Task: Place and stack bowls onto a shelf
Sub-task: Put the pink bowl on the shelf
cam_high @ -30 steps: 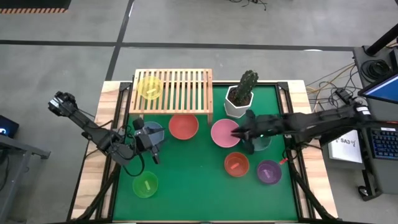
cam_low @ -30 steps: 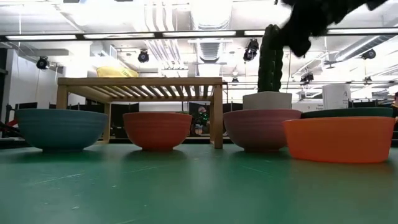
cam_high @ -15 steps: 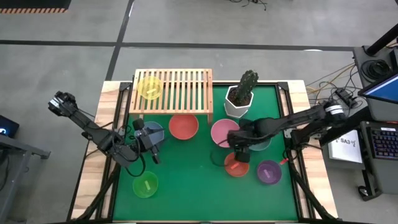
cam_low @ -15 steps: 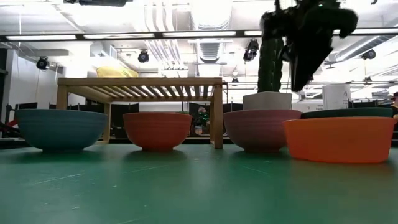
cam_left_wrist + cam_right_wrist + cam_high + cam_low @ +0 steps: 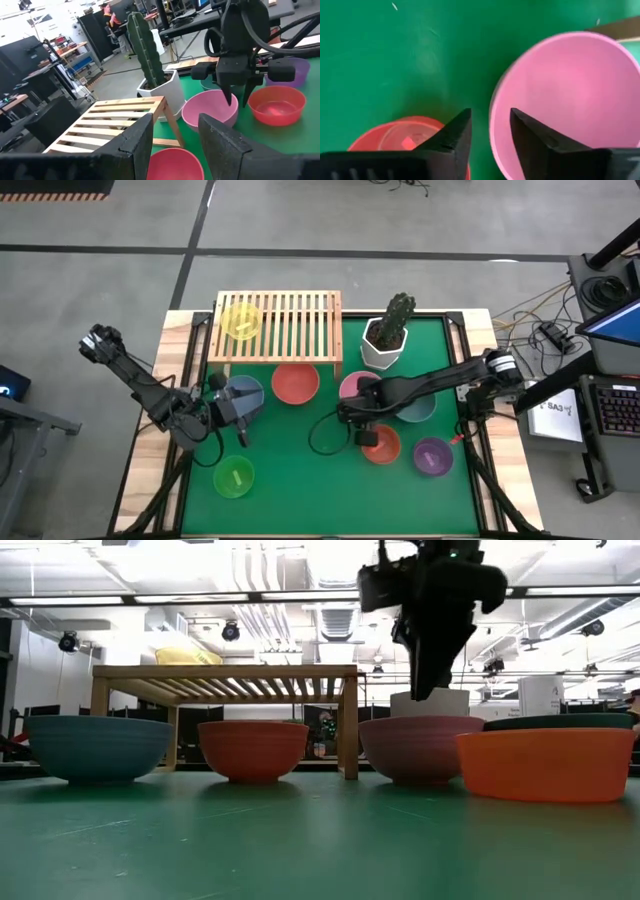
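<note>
One green mat (image 5: 300, 460) covers the table, and it carries one low light-wood rack with a slatted top (image 5: 280, 325) (the shelf). One white faceted pot (image 5: 380, 345) holding a green cactus stands beside the shelf.

Eight round plastic bowls are present. Four are larger:
- blue-grey bowl (image 5: 246, 394), in front of the shelf's left end
- coral-red bowl (image 5: 295, 383), touching the shelf's front edge in the high view
- pink bowl (image 5: 353, 388), just right of the coral-red bowl
- teal bowl (image 5: 420, 411), largely hidden under the right arm

Four are smaller:
- yellow bowl (image 5: 240, 320), on the shelf's slats at its left end (the only bowl on the shelf)
- lime green bowl (image 5: 234, 478), near the mat's front left
- red-orange bowl (image 5: 384, 446), in front of the pink bowl
- purple bowl (image 5: 433, 457), just right of the red-orange bowl

Right gripper (image 5: 358, 420): fingers parted and holding nothing, pointing down above the near rim of the pink bowl and the gap between it and the red-orange bowl (the low view shows it raised clear of both rims).

Left gripper (image 5: 243, 408): fingers spread, grasping nothing, at the blue-grey bowl.

No bowl is nested in another; small items lie in the lime green and red-orange bowls, too small to identify
</note>
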`<state>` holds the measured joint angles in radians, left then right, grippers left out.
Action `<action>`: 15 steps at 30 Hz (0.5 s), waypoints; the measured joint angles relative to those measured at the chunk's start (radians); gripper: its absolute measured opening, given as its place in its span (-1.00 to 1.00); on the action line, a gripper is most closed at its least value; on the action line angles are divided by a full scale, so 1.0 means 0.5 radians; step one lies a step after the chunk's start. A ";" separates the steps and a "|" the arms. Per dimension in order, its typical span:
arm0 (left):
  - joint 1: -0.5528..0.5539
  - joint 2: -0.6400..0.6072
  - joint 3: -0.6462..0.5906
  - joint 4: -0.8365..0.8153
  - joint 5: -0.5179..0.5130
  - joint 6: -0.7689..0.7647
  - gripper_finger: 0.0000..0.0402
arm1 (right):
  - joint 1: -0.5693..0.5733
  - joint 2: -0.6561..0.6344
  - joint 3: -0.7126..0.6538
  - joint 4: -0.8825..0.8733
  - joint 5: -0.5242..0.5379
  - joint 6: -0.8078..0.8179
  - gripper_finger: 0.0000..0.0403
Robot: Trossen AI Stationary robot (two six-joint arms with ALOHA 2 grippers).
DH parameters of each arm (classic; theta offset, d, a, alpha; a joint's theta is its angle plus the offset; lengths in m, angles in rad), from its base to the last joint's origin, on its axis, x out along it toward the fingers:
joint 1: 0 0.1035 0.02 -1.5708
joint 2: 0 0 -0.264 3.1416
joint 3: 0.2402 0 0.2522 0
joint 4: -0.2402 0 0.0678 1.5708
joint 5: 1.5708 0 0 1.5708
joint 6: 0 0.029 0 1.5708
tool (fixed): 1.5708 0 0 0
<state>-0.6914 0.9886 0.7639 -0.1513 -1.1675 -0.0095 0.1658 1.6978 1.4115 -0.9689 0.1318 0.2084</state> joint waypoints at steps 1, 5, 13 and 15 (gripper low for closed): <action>0.000 0.000 0.000 -0.005 0.001 0.001 -0.30 | 0.000 0.018 0.014 0.000 0.001 -0.002 -0.32; 0.000 -0.001 0.000 -0.019 0.001 0.001 -0.30 | 0.000 0.086 0.017 0.012 0.014 -0.046 -0.27; 0.000 -0.002 0.000 -0.030 0.001 0.001 -0.30 | -0.002 0.221 0.013 0.018 0.056 -0.019 -0.51; 0.000 -0.002 0.000 -0.030 0.001 0.002 -0.30 | -0.002 0.237 0.013 0.013 0.054 -0.019 -0.64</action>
<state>-0.6914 0.9878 0.7639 -0.1662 -1.1671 -0.0086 0.1650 1.8165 1.4181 -0.9624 0.1589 0.1989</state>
